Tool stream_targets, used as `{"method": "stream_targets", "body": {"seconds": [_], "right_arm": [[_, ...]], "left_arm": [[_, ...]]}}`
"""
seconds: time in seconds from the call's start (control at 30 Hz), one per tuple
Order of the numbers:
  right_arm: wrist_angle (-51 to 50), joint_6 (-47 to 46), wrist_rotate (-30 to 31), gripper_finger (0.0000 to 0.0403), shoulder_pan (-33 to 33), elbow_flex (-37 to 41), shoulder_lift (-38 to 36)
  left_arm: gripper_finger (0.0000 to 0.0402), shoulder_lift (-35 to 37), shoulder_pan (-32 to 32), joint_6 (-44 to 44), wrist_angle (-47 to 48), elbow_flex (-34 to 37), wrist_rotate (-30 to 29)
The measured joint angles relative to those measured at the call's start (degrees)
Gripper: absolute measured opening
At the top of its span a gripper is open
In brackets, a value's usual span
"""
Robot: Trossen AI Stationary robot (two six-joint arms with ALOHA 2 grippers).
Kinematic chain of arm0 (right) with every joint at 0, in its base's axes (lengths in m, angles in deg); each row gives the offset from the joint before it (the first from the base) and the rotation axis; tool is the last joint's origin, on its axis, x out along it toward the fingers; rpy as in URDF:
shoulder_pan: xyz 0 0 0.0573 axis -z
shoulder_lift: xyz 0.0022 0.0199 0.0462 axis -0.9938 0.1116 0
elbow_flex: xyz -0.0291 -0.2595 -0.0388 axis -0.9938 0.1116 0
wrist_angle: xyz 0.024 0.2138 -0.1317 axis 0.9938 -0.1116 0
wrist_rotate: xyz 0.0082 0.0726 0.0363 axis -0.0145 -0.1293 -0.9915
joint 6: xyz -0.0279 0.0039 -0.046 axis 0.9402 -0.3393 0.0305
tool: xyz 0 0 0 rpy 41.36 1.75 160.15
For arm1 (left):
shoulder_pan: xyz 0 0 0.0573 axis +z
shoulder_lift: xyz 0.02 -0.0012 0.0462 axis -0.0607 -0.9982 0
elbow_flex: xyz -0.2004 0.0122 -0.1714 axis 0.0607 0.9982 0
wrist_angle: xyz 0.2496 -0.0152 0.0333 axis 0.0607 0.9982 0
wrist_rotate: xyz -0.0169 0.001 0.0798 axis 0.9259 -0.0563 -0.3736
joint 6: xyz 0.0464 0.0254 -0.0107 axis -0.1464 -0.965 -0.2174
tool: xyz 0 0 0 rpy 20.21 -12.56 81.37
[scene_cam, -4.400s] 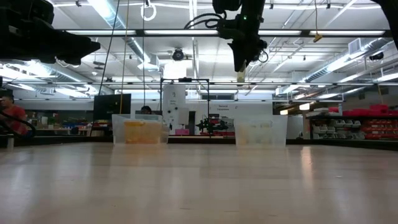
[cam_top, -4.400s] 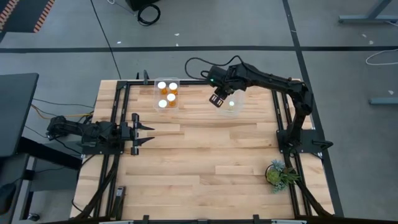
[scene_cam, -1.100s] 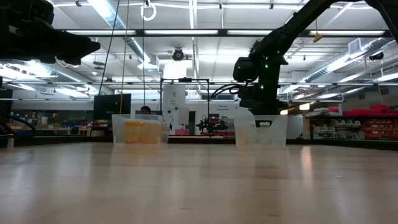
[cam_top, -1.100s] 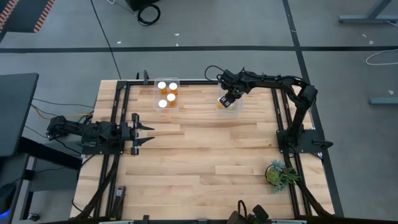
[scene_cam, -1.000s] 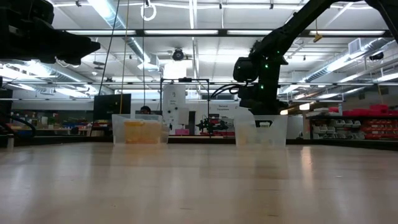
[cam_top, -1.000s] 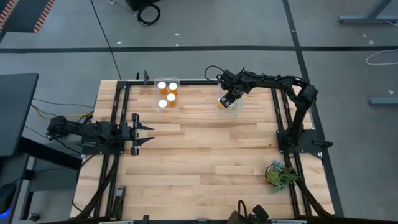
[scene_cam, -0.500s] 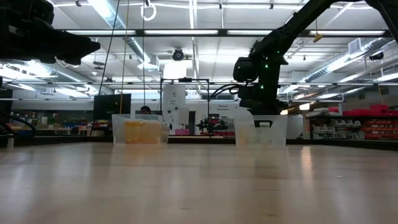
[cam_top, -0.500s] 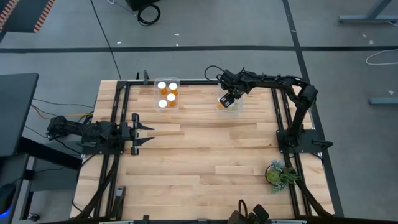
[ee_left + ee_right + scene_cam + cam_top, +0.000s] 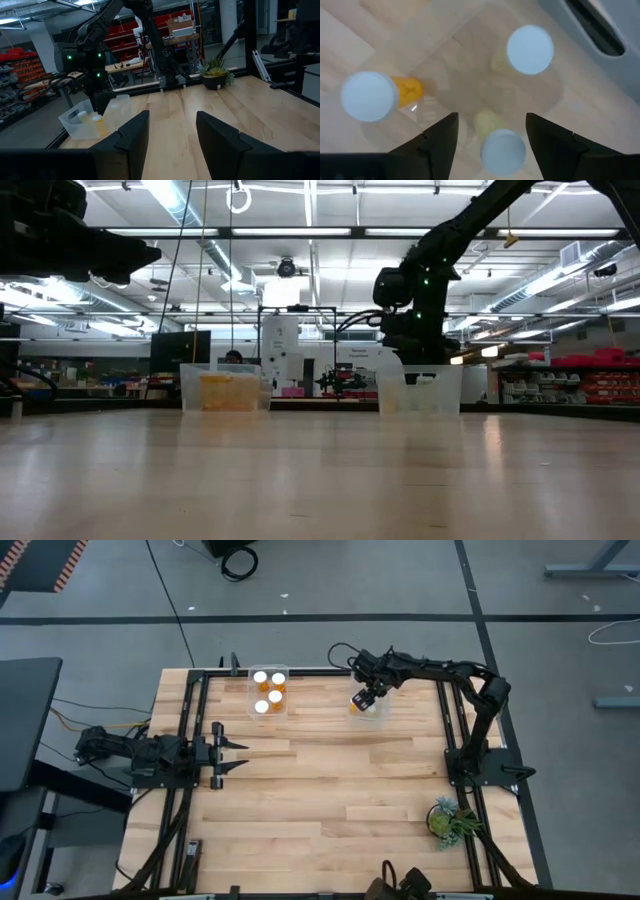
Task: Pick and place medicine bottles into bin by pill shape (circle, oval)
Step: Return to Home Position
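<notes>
Right claw has come down over the right bin, spread wide, empty; left claw likewise wide.

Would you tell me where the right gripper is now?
In the high view, the right gripper hangs over the right bin at the table's far edge, jaws open above three bottles.

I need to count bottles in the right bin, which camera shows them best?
Right wrist view: it looks straight down on three bottles in the right bin. High view: right gripper mostly covers them. Low and left wrist views: hazy, distant.
</notes>
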Motion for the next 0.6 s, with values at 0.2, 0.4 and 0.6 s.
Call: {"method": "stream_targets", "body": {"seconds": [0.2,0.4,0.6], "right_arm": [[-3.26,-0.68,0.00,0.0270,0.00,-3.06,0.00],[-5.40,-0.83,0.00,0.0292,-0.02,-5.73,0.00],[-8.13,-0.83,0.02,0.0296,-1.05,-9.83,0.00]], "left_arm": [[0.0172,0.00,-0.01,0.01,0.02,0.02,-0.02],[0.0172,0.00,-0.01,0.01,0.00,0.01,-0.01],[0.0172,-0.02,-0.02,0.00,0.00,0.00,0.00]]}}
